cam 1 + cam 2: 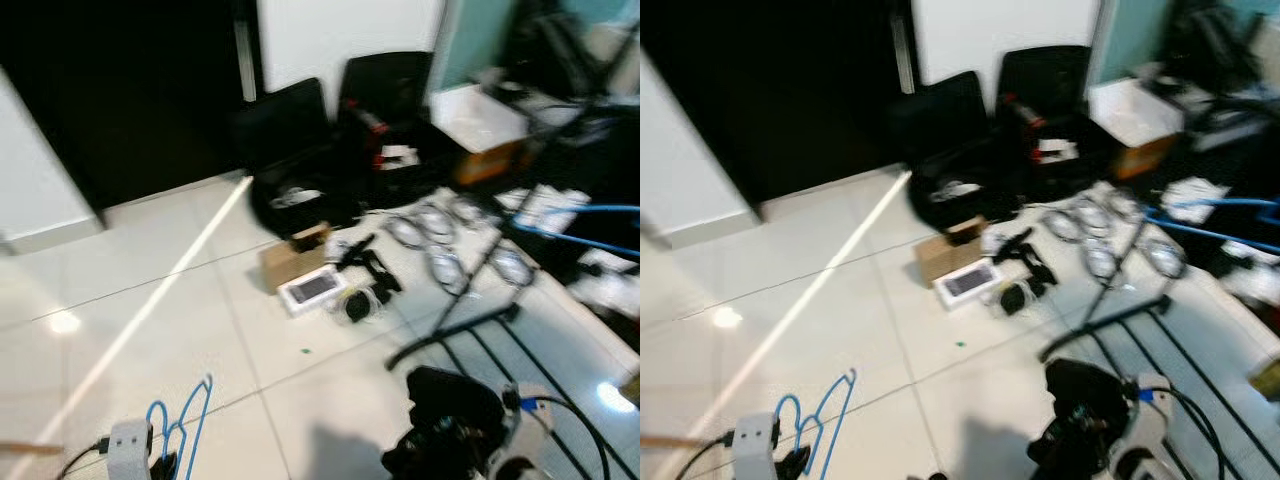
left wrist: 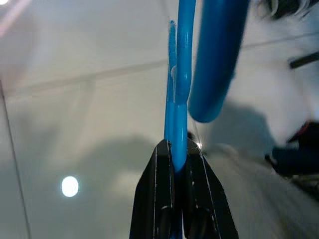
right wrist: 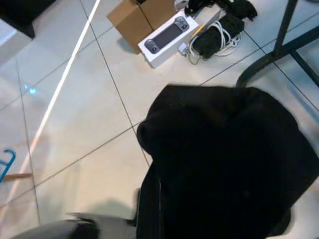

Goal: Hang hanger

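No legible text; white box [image 3: 167,38] perhaps bears print, too blurred.

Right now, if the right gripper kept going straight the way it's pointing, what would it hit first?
The right gripper is shut on a black garment, which already hangs ahead of the fingers. Past that it points down at the white tiled floor, probably short of the white boxed handheld console, though depth is unclear.
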`<state>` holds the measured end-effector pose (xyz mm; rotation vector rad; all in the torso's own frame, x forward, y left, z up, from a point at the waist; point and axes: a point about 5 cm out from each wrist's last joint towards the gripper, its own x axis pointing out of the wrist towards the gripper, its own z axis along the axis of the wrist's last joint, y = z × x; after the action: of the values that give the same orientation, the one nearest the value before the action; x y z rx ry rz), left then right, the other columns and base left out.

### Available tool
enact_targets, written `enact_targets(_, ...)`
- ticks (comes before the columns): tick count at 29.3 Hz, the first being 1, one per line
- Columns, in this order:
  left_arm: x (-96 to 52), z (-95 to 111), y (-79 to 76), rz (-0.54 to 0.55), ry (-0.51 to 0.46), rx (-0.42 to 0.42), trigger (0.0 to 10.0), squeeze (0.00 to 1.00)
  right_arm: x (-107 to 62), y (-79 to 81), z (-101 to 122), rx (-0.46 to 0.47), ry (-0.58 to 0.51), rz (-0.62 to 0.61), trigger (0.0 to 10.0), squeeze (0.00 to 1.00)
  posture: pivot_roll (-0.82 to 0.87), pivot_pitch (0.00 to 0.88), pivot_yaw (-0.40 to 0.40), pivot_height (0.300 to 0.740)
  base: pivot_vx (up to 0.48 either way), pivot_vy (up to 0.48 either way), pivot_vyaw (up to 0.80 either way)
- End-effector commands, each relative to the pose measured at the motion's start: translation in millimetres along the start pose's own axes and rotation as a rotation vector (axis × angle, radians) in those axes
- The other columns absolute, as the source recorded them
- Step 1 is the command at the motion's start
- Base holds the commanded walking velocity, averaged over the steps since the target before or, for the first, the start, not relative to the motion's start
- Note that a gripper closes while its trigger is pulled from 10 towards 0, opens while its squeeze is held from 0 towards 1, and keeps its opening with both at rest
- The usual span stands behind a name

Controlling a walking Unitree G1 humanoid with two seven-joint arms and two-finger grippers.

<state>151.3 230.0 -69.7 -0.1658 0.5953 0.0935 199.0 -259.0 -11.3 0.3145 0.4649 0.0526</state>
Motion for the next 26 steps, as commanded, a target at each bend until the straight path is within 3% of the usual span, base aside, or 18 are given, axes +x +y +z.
enact_targets(1, 0.5, 0.6, -0.6, -0.007, -0.002, 0.005, 10.0, 0.00, -0.2, 0.9, -0.2, 0.005, -0.010, 0.004, 10.0, 0.00, 0.02, 0.170, -0.036, 0.740, 0.000, 0.000, 0.66)
enact_targets(26, 2.0, 3.1, -0.4, -0.010, -0.009, 0.005, 10.0, 0.00, 2.1, 1.2, 3.0, 0.005, -0.018, 0.005, 10.0, 0.00, 0.02, 0.191, -0.038, 0.740, 0.000, 0.000, 0.66)
